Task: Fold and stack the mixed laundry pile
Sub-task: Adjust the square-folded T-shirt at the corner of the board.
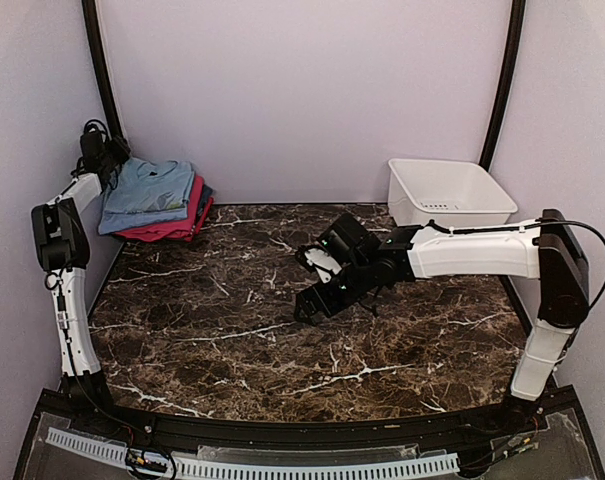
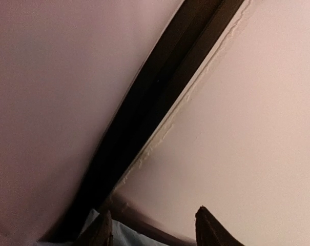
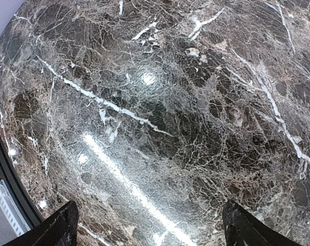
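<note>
Laundry pile (image 1: 154,200) in far-left corner; left pincer (image 2: 153,212) apart at its edge, right pincer (image 3: 150,205) wide apart, empty.

Folded pale blue and magenta garments (image 1: 152,195) sit stacked far left on the brown marble table (image 1: 222,340); white rectangular plastic tub (image 1: 452,213) far right.

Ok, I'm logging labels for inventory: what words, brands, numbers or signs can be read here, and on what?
No text is readable in any view.
white tub: small dark marks on its front wall, too small to read.
folded laundry stack: no legible print or label shows on it.
</note>
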